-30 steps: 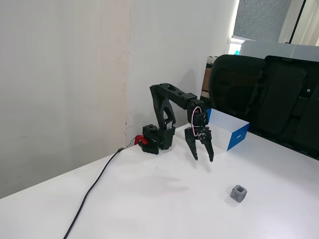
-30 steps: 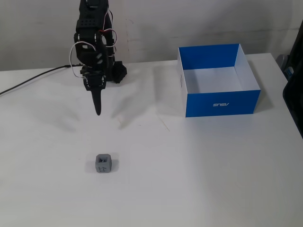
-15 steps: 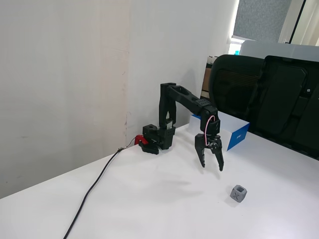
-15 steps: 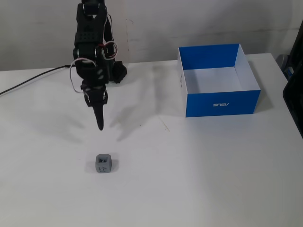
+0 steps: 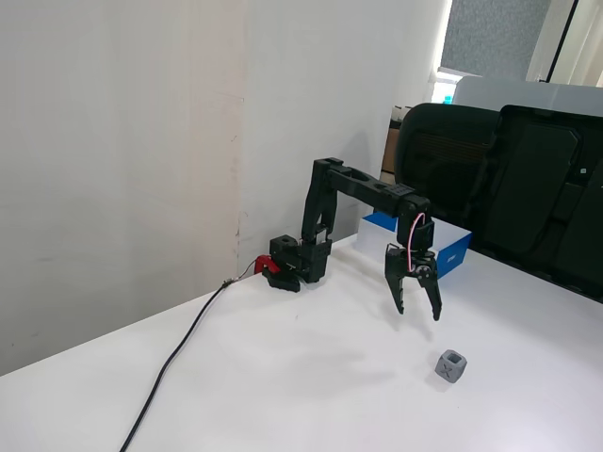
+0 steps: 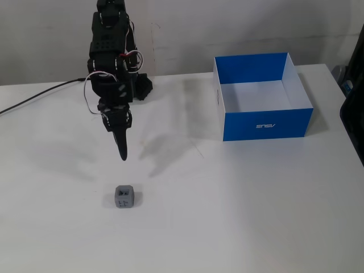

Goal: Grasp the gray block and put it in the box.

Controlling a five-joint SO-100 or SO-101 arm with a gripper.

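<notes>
On the white surface (image 6: 239, 216), left to right: arm with fingers (image 6: 122, 152) spread open, empty, pointing down and hanging short of the gray block (image 6: 124, 197), likely lining up a grasp. Blue box (image 6: 267, 123) sits well apart at right, open-topped to receive it.

Gray block (image 6: 124, 197) on table (image 6: 239, 216), fingers (image 6: 122, 149) above and behind it, box (image 6: 261, 96) far right.
</notes>
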